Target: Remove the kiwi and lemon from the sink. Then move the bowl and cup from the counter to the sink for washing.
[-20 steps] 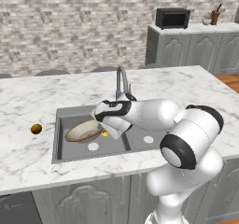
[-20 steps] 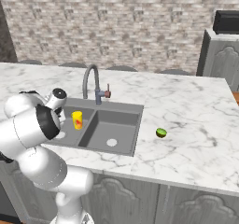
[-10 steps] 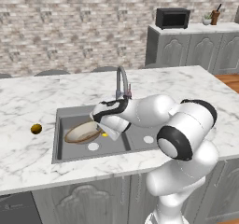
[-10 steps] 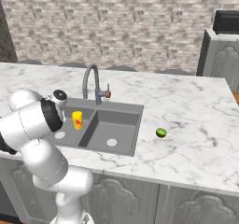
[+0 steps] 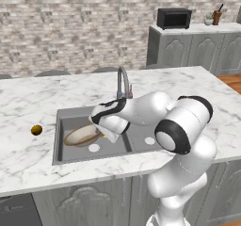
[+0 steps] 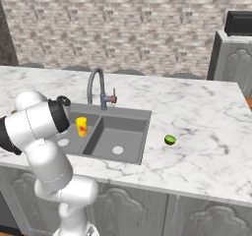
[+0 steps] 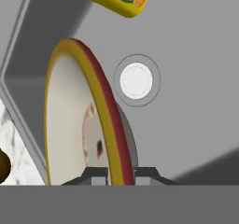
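Two fingers of hand (image 7: 117,174) pinch bowl (image 7: 79,120) rim, bowl in left sink (image 5: 70,121) basin; cup (image 6: 81,126) just beside it.

The sink (image 5: 75,157) is set in the counter (image 5: 28,102). The bowl (image 5: 81,136) is in the sink's left basin, near its round drain (image 5: 94,148). The cup (image 6: 81,126) is in that basin too. The round fruit (image 5: 36,130) lies on the counter left of the sink. The other fruit (image 6: 170,140) lies right of the sink.
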Robot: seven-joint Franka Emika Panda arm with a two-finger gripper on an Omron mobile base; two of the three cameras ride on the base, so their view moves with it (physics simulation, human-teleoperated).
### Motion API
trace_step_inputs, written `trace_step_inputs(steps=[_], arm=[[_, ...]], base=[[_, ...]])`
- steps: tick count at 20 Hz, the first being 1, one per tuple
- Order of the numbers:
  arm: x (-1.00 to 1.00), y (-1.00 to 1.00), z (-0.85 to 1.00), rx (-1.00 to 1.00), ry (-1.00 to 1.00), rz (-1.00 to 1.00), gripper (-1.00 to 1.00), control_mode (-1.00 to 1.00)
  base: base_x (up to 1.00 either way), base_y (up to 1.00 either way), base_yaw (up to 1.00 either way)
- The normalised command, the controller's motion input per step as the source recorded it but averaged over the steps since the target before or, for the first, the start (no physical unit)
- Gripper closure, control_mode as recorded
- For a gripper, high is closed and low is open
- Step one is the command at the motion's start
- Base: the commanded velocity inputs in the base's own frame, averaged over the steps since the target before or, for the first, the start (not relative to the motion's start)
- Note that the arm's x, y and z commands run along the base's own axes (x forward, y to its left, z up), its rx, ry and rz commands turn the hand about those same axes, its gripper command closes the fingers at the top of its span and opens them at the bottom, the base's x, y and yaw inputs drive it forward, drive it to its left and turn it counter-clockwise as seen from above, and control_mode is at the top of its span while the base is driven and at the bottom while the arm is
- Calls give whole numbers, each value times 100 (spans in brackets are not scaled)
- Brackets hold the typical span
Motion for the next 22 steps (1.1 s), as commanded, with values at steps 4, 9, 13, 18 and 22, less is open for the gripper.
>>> trace_step_inputs(steps=[4,9,13,18,22], arm=[[7,8,-12,0,1,0,100,-100],[8,7,-12,0,1,0,100,-100],[9,6,-11,0,2,0,100,-100],[6,7,-10,0,1,0,100,-100],[6,6,-10,0,0,0,100,-100]], base=[[0,0,0],[0,0,0],[0,0,0],[0,0,0],[0,0,0]])
